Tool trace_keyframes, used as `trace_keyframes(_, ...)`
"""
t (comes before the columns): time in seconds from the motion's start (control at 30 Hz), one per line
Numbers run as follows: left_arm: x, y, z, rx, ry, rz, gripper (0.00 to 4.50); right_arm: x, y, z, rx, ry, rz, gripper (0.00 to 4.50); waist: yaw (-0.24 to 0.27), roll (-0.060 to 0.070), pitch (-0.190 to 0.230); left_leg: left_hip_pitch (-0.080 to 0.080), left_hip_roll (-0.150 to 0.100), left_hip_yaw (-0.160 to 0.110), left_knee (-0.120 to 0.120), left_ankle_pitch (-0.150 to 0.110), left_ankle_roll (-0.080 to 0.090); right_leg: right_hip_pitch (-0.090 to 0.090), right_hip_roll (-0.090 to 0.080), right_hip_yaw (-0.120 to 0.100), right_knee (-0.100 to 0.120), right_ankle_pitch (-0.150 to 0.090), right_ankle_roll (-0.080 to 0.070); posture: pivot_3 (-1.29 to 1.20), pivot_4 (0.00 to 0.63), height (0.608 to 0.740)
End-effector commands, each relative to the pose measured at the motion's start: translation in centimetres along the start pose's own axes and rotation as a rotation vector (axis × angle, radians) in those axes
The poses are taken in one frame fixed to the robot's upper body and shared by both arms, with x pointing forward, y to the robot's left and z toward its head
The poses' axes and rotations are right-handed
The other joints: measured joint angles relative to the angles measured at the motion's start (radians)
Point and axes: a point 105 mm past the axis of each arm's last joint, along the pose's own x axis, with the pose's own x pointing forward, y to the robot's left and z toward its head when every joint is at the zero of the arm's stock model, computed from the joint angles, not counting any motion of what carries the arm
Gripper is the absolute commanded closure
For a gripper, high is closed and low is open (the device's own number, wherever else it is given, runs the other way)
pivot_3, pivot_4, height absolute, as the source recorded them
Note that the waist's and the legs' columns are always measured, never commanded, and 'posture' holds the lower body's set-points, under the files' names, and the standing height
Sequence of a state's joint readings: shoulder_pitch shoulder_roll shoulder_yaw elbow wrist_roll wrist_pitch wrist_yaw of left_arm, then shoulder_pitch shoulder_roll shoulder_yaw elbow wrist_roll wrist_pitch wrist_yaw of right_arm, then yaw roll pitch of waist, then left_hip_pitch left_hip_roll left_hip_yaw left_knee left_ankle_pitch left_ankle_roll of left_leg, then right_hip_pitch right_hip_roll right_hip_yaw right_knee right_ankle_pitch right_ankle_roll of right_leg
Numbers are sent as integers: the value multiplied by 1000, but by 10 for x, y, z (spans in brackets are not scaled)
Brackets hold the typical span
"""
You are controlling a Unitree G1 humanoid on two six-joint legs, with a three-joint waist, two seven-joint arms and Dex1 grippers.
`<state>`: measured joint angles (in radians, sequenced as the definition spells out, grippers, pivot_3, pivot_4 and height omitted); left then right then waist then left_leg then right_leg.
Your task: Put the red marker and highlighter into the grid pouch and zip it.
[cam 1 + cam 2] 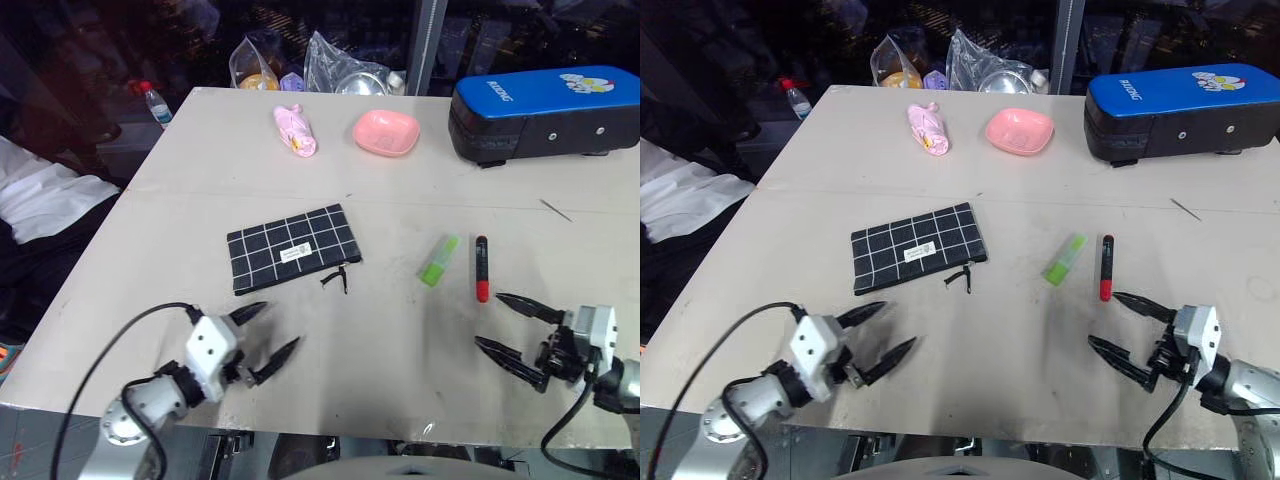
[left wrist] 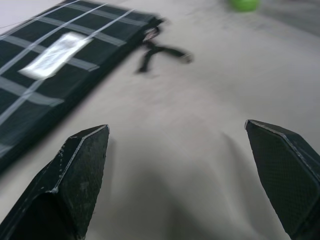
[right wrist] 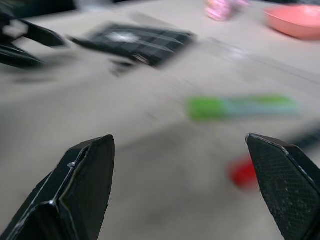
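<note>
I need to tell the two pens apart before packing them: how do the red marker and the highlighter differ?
The red marker is slim, red with a black section; the highlighter is stubby and light green with a paler cap. The marker is a little longer, the highlighter thicker. The marker lies nearer the right pincer, the highlighter nearer the grid pouch. Both lie flat on the table, side by side, untouched.

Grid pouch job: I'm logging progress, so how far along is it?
Nothing looks done yet. The red marker and the highlighter lie side by side on the table, apart from the grid pouch, which lies flat. Nothing is in hand: the left tool and the right tool are both open and empty. Left: open the pouch, put both pens in, zip it.
</note>
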<state>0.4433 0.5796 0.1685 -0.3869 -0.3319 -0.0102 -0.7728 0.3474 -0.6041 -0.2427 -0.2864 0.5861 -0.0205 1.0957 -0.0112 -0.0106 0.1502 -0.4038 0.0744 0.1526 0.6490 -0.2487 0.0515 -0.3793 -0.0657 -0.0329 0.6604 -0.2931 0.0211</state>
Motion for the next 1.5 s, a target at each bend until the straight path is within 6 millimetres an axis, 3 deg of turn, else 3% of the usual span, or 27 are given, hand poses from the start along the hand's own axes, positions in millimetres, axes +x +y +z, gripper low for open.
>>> trace_keyframes(0.03,-25,28,13,68,-27,21,76,22,4,27,-30,-92,51,262,-3,-2,1,0,0,0,1,0,0,0,0,0,0,0,0,0,150,725)
trace_keyframes(0.3,-65,80,0,361,135,36,76,35,5,35,-45,-121,107,262,1,-2,0,-6,0,-3,2,0,0,-4,-1,-5,0,0,0,0,150,725)
trace_keyframes(0.43,-73,102,-7,500,181,58,76,34,4,33,-45,-124,109,262,0,-2,0,-12,0,-4,3,1,0,-8,-2,-8,0,0,0,0,150,725)
trace_keyframes(0.87,-42,136,-11,784,193,40,76,31,5,27,-45,-134,92,262,0,-5,-1,-11,0,-4,4,4,5,-7,1,-11,3,3,5,0,150,725)
trace_keyframes(1.1,-35,135,-14,965,223,-86,76,30,4,25,-45,-137,77,262,2,-4,-2,-10,0,-4,5,5,4,-7,2,-14,6,3,5,0,150,725)
trace_keyframes(1.5,-10,143,-2,1137,138,-37,76,35,1,30,-47,-156,80,262,40,0,-5,-10,-1,-4,6,7,5,-8,1,-18,12,2,5,0,150,725)
